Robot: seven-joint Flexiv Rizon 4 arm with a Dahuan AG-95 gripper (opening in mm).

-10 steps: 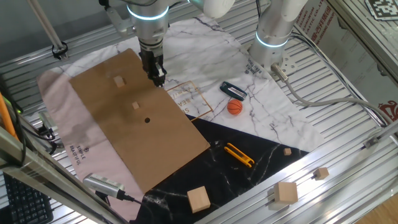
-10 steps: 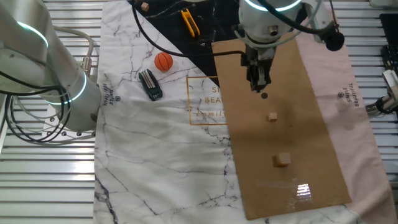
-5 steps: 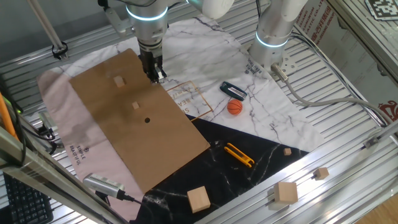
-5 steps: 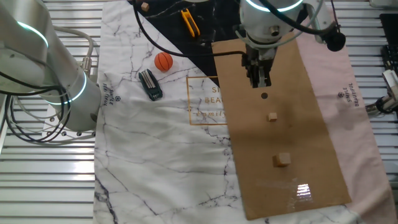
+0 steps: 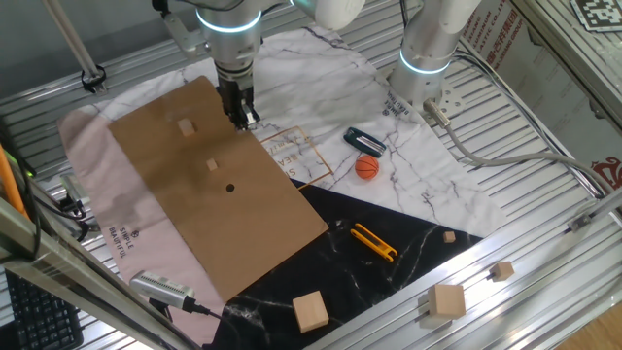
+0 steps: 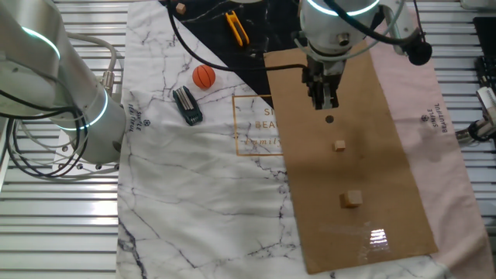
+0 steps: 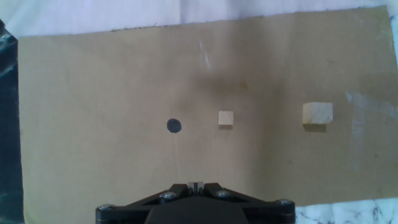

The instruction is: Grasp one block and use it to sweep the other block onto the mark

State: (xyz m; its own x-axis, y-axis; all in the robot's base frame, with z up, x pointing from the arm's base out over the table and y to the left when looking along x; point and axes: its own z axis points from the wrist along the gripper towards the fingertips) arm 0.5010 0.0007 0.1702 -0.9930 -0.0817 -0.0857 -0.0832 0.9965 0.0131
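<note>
Cardboard sheet (image 5: 243,224) carries both tiny wooden cubes in line with the black dot (image 7: 174,126): nearer cube (image 7: 226,119) beside it, farther cube (image 7: 317,114) beyond. Fingers (image 6: 324,101) hover above, closed, empty

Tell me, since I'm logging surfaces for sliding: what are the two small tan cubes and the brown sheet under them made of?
Both small tan cubes look like bare, unvarnished wood: pale, matte, faint grain. The brown sheet looks like plain cardboard: flat, dull, scuffed.
</note>
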